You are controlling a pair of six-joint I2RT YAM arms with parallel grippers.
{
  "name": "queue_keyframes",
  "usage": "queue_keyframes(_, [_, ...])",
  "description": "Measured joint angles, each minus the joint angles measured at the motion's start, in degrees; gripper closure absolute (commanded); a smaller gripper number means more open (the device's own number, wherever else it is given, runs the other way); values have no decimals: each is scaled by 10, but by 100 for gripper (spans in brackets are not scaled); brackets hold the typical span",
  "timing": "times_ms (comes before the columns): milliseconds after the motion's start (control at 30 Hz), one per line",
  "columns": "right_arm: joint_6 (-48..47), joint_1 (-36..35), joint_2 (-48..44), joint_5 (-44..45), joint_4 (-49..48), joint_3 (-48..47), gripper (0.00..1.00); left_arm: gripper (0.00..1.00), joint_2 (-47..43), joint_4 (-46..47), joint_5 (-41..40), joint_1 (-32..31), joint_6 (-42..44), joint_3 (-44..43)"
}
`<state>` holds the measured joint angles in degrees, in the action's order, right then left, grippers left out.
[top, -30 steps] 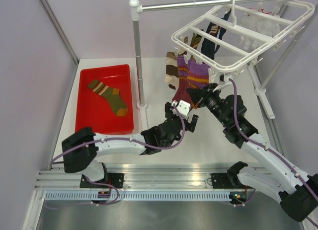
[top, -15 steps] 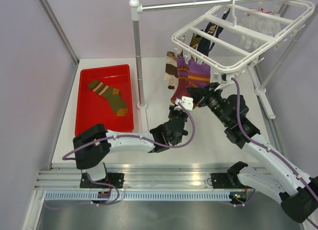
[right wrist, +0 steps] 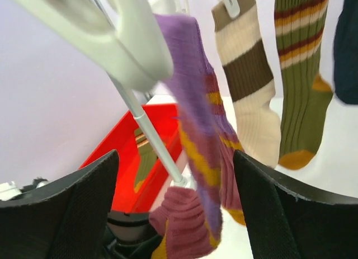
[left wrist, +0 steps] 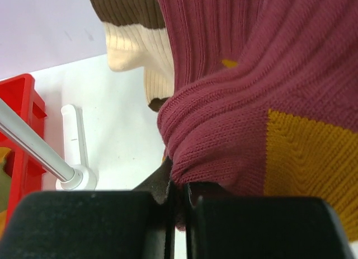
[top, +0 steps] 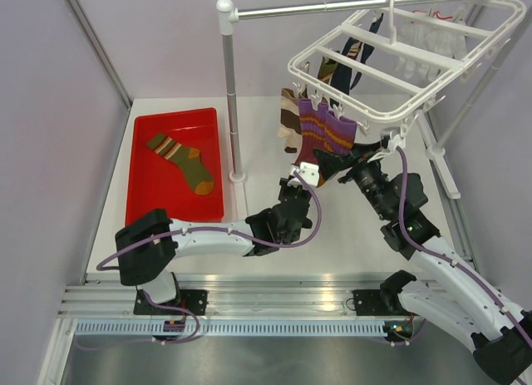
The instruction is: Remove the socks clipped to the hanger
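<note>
The white hanger [top: 399,65] hangs from the metal rail at the back right. A purple sock with orange stripes [top: 324,134] dangles from its near edge. My left gripper [top: 304,175] is shut on that sock's maroon toe [left wrist: 224,119], pinching a fold between the fingers [left wrist: 168,186]. My right gripper [top: 345,156] stands open just right of the sock, which hangs between its wide-apart pads [right wrist: 291,214]. A brown-and-cream sock [right wrist: 246,63], an olive striped sock [right wrist: 302,74] and a dark navy sock [right wrist: 347,41] hang behind. White socks [top: 432,40] hang at the far side.
A red tray [top: 137,173] at the left holds one olive striped sock [top: 183,160]. The metal pole stand [top: 231,102] rises between the tray and the hanger, its base [left wrist: 75,178] close to my left gripper. Slanted stand legs [top: 440,152] are at the right.
My left gripper reached up and shut on the purple sock's toe. My right gripper has just opened and shifted up-right; the hanger and sock swung slightly.
</note>
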<state>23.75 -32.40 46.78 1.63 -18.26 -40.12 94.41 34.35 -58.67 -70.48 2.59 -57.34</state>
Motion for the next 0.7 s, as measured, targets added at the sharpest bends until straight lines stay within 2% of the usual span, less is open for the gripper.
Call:
queue_keyframes(267, [-58,0,-1,3,-56,1,14,98,-21,-83,18,0,-46,0])
queue_keyframes(700, [-128,0,37,35,-99,-49,17,98,-41,-149,23,0,-83,0])
